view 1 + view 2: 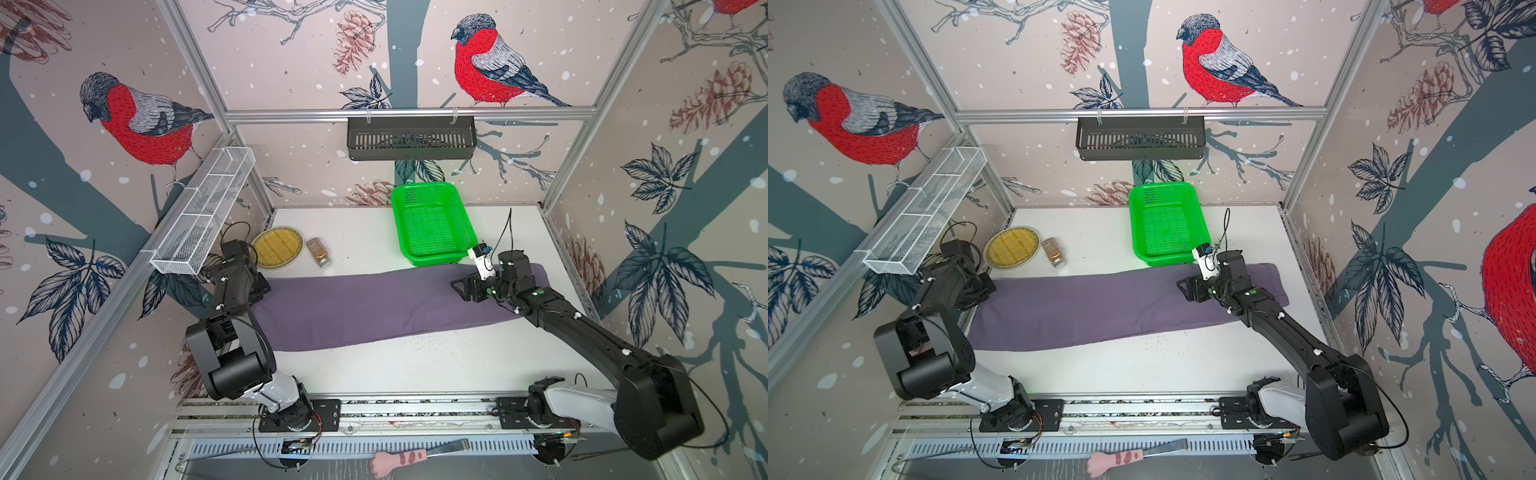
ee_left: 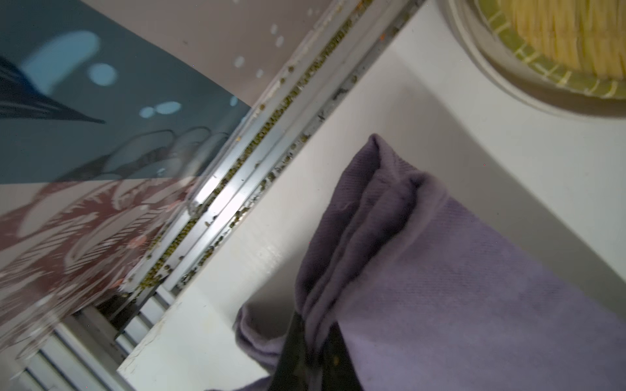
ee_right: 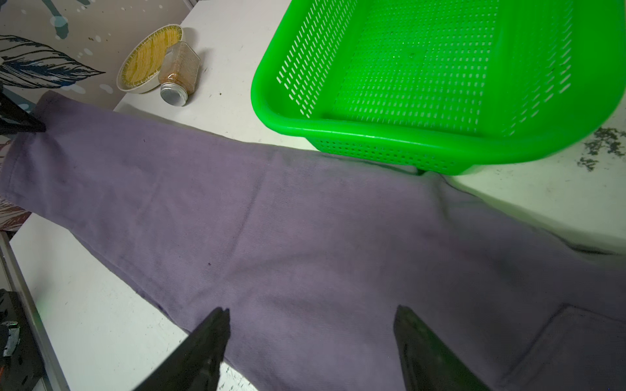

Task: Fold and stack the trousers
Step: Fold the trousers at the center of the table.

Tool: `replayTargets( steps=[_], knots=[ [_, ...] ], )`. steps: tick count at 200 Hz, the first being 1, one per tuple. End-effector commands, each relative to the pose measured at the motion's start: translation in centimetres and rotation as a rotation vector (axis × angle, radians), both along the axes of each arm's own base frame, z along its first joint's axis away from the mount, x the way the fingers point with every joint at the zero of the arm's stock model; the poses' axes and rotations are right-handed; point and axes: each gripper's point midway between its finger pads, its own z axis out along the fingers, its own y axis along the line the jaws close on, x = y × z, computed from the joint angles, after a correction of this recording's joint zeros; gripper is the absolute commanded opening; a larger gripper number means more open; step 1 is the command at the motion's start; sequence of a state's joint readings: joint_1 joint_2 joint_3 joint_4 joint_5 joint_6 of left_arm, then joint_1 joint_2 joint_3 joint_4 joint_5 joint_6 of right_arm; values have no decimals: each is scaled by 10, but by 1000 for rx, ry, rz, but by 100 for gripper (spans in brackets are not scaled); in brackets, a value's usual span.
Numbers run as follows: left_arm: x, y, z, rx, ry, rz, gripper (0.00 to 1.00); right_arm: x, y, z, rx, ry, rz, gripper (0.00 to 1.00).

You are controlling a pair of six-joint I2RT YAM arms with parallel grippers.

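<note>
Trousers [image 1: 374,307] lie stretched out; left jaws clamp one end; right jaws gape wide over them.

Bright, even light — soft wrist-view blur

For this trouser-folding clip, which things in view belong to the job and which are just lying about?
Job: trousers; left gripper, shut on one end; right gripper, open over them.
Lying about: green basket, yellow dish, spice jar, white wire rack, black wall basket, pink paw-handled tool.
</note>
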State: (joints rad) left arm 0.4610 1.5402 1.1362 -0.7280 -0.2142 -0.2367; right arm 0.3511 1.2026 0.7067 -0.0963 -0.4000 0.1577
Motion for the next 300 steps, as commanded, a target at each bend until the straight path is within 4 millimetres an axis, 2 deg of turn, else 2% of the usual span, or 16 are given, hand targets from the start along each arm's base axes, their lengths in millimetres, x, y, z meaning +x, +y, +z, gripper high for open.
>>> replayTargets(
  steps=[1,21,33,46,63,99,129,152,172,198,232,268,300],
  knots=[
    [-11,21,25,111,29,53,0,3,2,11,27,-27,0,79],
    [-15,39,45,130,1,101,0,2,3,12,32,-25,2,79],
    [-9,34,45,70,-32,82,0,1,3,13,35,-27,3,79],
    [-1,19,42,-15,-56,41,0,0,3,13,34,-29,1,79],
    [7,-6,42,-132,-99,-5,0,-1,2,13,35,-26,0,79],
    [14,-64,63,-253,-179,-95,0,-3,4,13,44,-22,8,79],
    [17,-127,77,-454,-281,-155,0,-4,5,15,49,-26,14,79],
    [17,-171,92,-510,-316,-212,0,-6,6,18,53,-32,18,79],
    [20,-221,101,-569,-329,-291,0,-6,5,21,60,-44,13,79],
    [23,-275,103,-608,-303,-355,0,-7,5,24,64,-55,13,79],
    [27,-346,88,-726,-303,-413,0,-9,3,29,71,-73,8,79],
    [30,-391,70,-781,-264,-460,0,-12,2,32,75,-85,4,79],
    [39,-396,59,-766,-259,-458,0,-13,2,34,81,-90,4,79]
  ],
)
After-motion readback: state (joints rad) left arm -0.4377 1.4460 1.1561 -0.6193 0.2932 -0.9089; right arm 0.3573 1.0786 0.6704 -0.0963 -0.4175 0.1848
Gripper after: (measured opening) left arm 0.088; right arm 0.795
